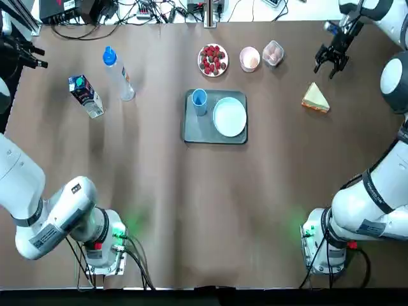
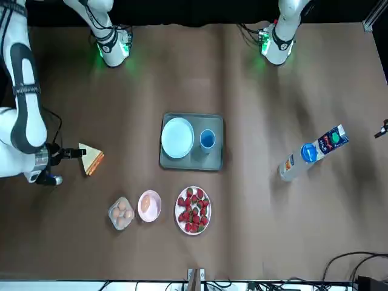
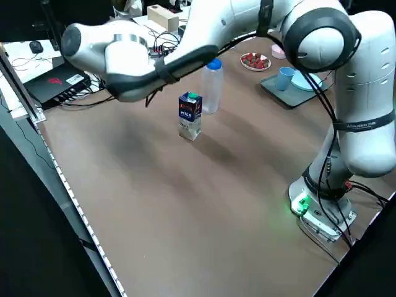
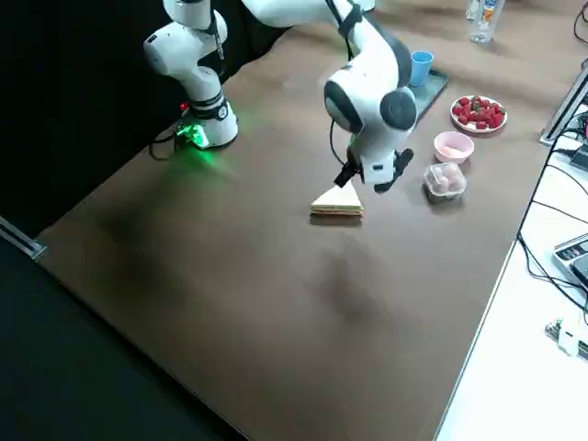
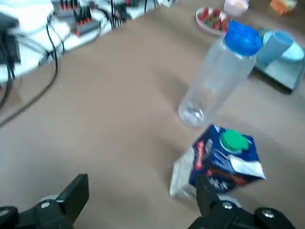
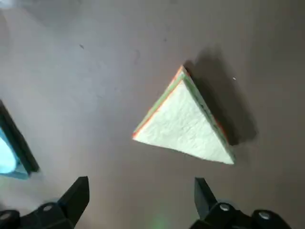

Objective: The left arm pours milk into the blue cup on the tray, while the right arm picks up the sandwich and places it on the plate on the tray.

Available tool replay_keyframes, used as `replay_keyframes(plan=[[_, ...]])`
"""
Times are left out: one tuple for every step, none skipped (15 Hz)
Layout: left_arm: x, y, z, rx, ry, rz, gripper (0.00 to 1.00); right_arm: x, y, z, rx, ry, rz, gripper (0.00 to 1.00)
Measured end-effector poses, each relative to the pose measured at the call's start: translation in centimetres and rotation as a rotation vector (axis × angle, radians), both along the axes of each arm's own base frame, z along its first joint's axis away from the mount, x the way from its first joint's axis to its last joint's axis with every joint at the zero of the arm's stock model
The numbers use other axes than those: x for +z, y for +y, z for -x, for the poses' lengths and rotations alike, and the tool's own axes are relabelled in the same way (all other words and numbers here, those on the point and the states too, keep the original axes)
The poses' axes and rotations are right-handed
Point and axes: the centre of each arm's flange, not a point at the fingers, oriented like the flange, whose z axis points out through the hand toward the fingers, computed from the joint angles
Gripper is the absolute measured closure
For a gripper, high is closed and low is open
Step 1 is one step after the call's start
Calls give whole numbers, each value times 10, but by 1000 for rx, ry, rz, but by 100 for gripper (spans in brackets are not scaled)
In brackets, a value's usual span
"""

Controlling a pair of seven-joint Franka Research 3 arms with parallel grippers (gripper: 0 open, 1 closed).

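Above the table [image 1: 159,210], my right tool [image 6: 142,202] hangs wide open and empty near the sandwich [image 6: 183,124]; my left tool [image 5: 143,202], also wide and empty, hovers by the upright milk [image 5: 224,160].

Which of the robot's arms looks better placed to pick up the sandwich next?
The right: its open gripper hovers near the sandwich, while the left gripper is across the table, by the milk.
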Motion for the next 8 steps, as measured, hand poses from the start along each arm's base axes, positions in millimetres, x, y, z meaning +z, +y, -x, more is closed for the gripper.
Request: replay_keyframes(plan=[[-10, 0, -2, -3, -37, 36, 0, -14, -5, 1, 23, 8, -16, 3], [-24, 0, -4, -13, -61, 65, 0, -26, -10, 2, 49, 5, -31, 3], [-37, 1, -3, -24, -70, 95, 0, -38, -14, 2, 75, -3, -44, 3], [-51, 2, 1, -27, -72, 137, 0, -50, -17, 3, 100, -8, -56, 4], [-64, 4, 5, -22, -74, 187, 0, -62, -19, 4, 124, -16, -67, 4], [-87, 7, 15, -26, -61, 264, 0, -80, -23, 7, 186, -33, -96, 5], [-99, 8, 19, -26, -49, 287, 0, -85, -26, 8, 220, -43, -112, 5], [-109, 9, 23, -25, -38, 306, 0, -89, -31, 9, 260, -55, -121, 6]])
